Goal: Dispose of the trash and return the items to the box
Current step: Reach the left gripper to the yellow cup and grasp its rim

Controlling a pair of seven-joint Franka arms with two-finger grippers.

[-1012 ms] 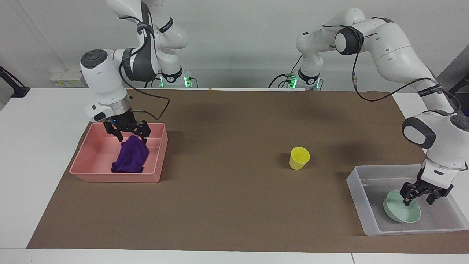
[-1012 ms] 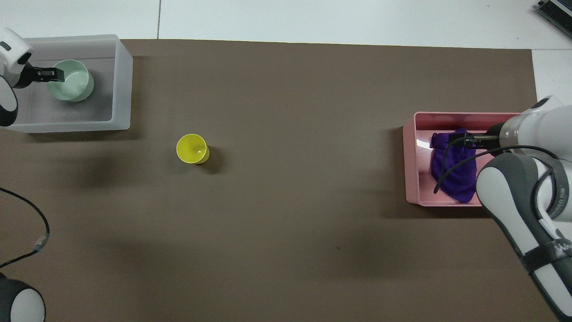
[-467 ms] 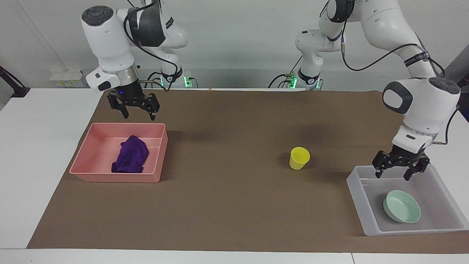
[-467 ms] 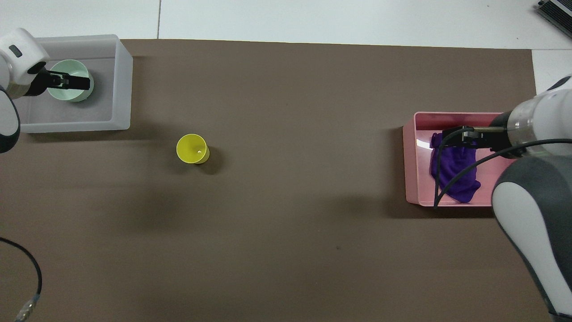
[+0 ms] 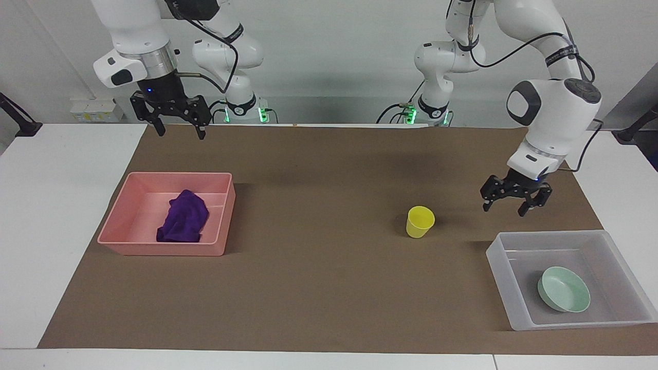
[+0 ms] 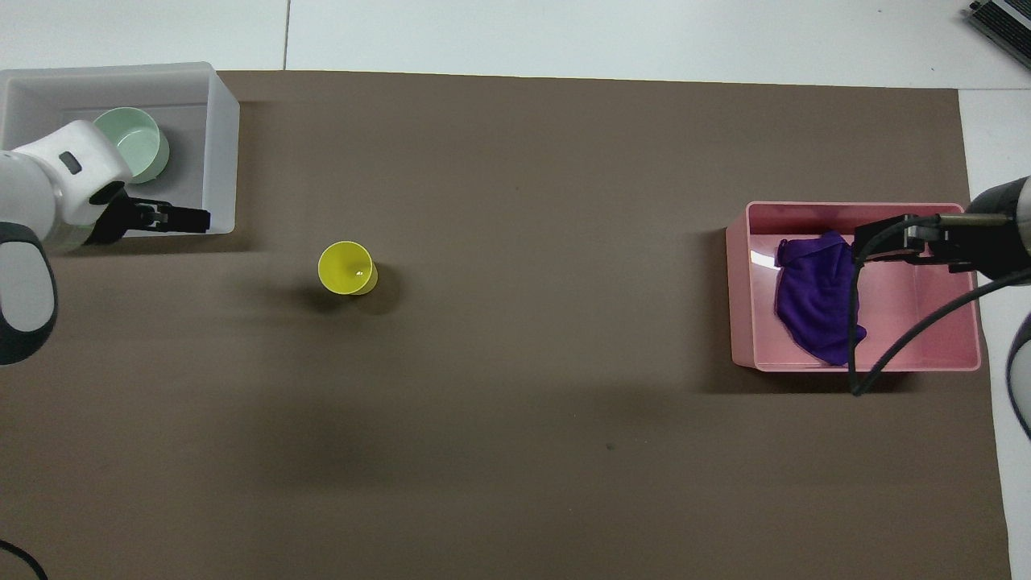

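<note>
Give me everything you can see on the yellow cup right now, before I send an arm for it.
The yellow cup is a small, plain cup that looks like plastic, tapering toward its base. It stands upright, mouth up, and looks empty from overhead. It sits alone on the brown mat, nearer to the robots than the translucent box and toward the left arm's end of the table. Nothing touches it; the open left gripper hangs in the air to one side of it, holding nothing.

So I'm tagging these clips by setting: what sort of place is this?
Most likely a robotics lab: two table-mounted arms, left gripper and right gripper raised, a brown mat on white tables, bare wall, trailing cables.
</note>
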